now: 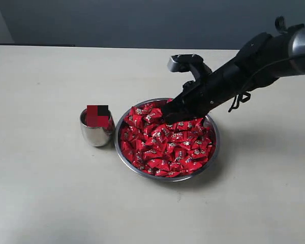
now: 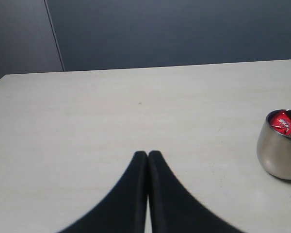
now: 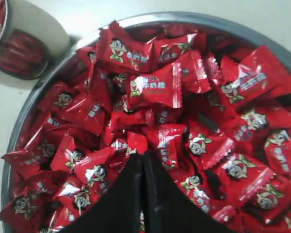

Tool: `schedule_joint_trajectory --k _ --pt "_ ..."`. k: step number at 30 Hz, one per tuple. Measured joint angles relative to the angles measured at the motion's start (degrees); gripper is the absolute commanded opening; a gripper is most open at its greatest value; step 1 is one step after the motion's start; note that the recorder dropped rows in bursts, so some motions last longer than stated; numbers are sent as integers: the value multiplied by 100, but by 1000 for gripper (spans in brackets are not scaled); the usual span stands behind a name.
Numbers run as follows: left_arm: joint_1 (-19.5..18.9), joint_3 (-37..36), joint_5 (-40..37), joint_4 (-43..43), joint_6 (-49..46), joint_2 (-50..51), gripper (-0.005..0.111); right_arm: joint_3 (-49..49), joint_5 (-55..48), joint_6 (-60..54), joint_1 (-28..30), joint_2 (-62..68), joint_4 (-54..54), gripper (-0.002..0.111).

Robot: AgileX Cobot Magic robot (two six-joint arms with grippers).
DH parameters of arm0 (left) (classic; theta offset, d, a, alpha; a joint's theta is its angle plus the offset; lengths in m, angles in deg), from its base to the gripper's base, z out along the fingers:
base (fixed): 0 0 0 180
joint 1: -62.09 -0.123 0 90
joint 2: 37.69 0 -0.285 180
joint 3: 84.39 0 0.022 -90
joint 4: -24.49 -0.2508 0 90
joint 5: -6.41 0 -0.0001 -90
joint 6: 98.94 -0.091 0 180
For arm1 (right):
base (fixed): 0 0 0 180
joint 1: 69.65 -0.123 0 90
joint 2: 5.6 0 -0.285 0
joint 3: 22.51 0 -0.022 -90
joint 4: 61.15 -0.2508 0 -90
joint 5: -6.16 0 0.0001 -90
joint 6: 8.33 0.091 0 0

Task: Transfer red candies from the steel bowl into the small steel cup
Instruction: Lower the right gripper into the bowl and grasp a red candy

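Red candies (image 1: pixel 165 145) heap the steel bowl (image 1: pixel 216 145); right gripper (image 3: pixel 143 158), jaws pressed together, tips on the pile. Left gripper (image 2: pixel 148 154) also closed, away from the small steel cup (image 2: pixel 276 158)

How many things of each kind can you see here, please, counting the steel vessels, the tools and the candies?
steel bowl: 1
small steel cup: 1
tools: 2, the left tool and the right tool
red candies: too many and too overlapped to count; they are heaped in the bowl, with a few in the cup
Total: 4, leaving the candies aside
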Motion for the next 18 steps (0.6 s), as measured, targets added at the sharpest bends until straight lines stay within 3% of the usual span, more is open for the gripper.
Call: schedule_joint_trajectory --k 4,10,15,18 --pt "0 0 0 0 0 0 0 -209 -93 -37 -446 111 160 -1" --pt "0 0 0 0 0 0 0 -211 14 415 -485 120 797 2" --pt "0 0 0 0 0 0 0 -211 49 541 -485 120 875 32" --pt "0 0 0 0 0 0 0 -211 69 565 -485 120 875 41"
